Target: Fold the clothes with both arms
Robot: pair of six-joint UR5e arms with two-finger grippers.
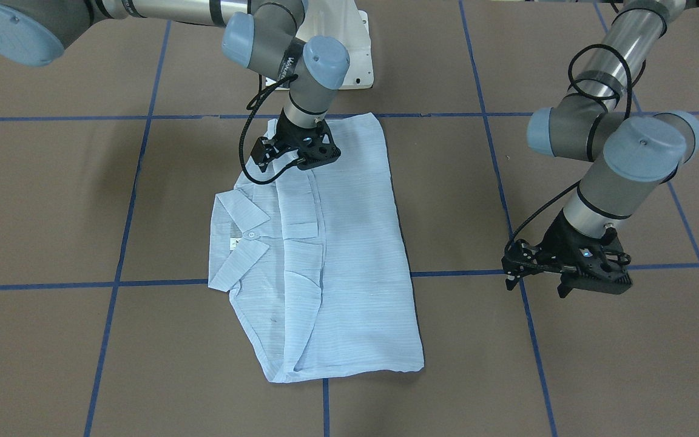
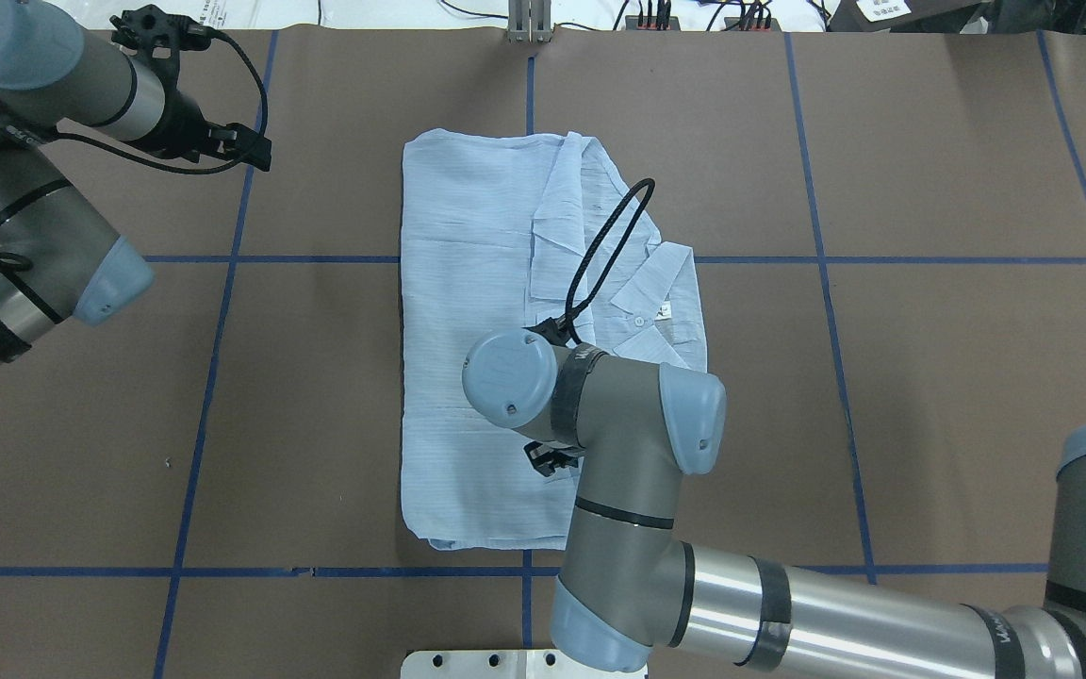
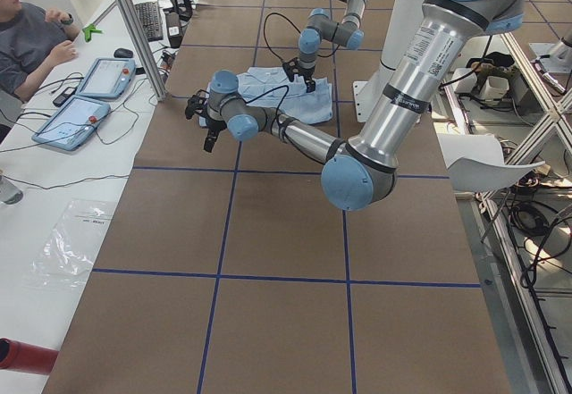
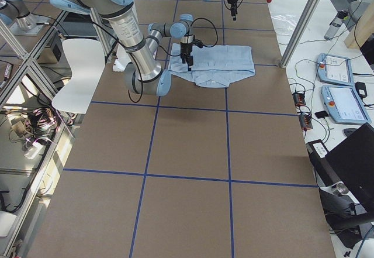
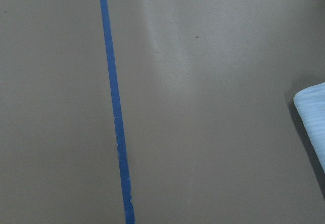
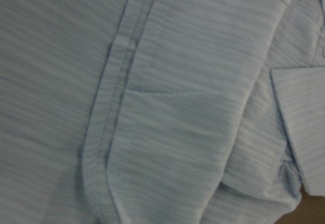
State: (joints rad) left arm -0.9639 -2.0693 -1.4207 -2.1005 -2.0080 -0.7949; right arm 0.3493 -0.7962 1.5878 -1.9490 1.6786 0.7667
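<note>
Overhead, R arm (image 2: 637, 443) covers shirt (image 2: 468, 330), pendants (image 3: 105, 77) nearby

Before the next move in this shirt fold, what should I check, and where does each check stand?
1. Shirt lies flat on the table as a folded rectangle: ok.
2. Outline is tidy: not ok, the collar side juts out unevenly.
3. Left gripper is clear of the fabric: ok, it is open over bare table.
4. Right gripper has a hold on the fabric: not ok, it is low over the end of the shirt nearest the robot and its fingers are open.
5. Right arm's cable is clear of the shirt: cannot tell, it loops above the collar.
</note>
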